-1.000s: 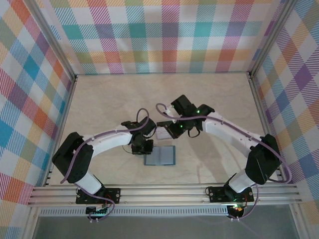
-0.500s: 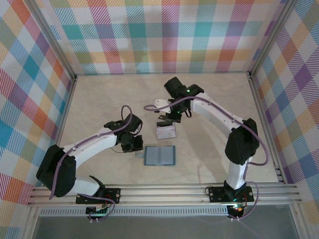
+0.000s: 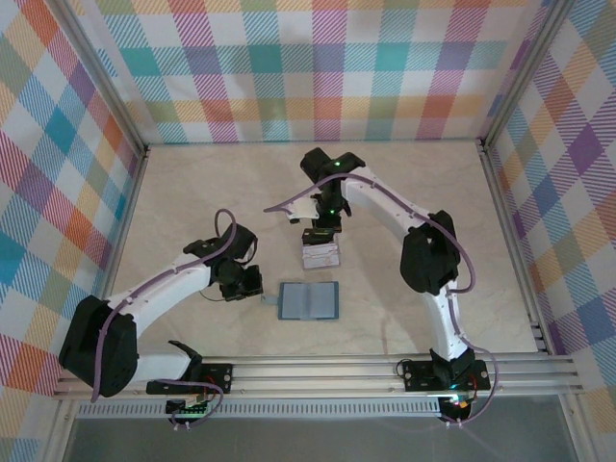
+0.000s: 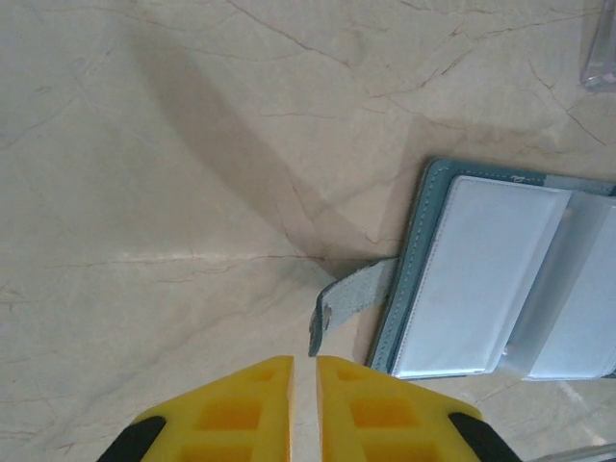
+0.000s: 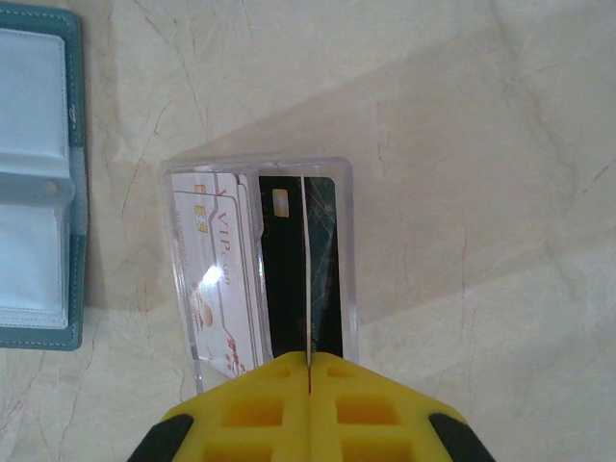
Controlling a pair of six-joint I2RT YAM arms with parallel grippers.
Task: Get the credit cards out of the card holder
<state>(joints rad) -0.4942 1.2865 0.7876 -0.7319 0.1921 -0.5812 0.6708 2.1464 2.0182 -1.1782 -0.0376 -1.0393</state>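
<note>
The teal-blue card holder (image 3: 308,300) lies open on the table, its pale pocket panels up (image 4: 481,279) and its strap tab (image 4: 348,300) sticking out to the left. My left gripper (image 3: 256,287) sits just left of it; the jaws (image 4: 304,361) are nearly shut with a thin slit, nothing between them, the tab just ahead. My right gripper (image 3: 320,234) (image 5: 308,358) is shut on a thin credit card (image 5: 306,269) seen edge-on, above a clear tray (image 5: 258,166). In the tray lie a whitish-pink card (image 5: 217,279) and a black card (image 5: 284,279).
The clear tray (image 3: 320,256) stands just behind the holder, near the table's middle. Plaid walls and metal rails (image 3: 318,375) bound the pale marble tabletop (image 3: 192,202). Both arms reach in over the centre.
My right gripper has swung left and back, over the tray, still holding the card. The left gripper has drawn back to the left, away from the holder's edge.
</note>
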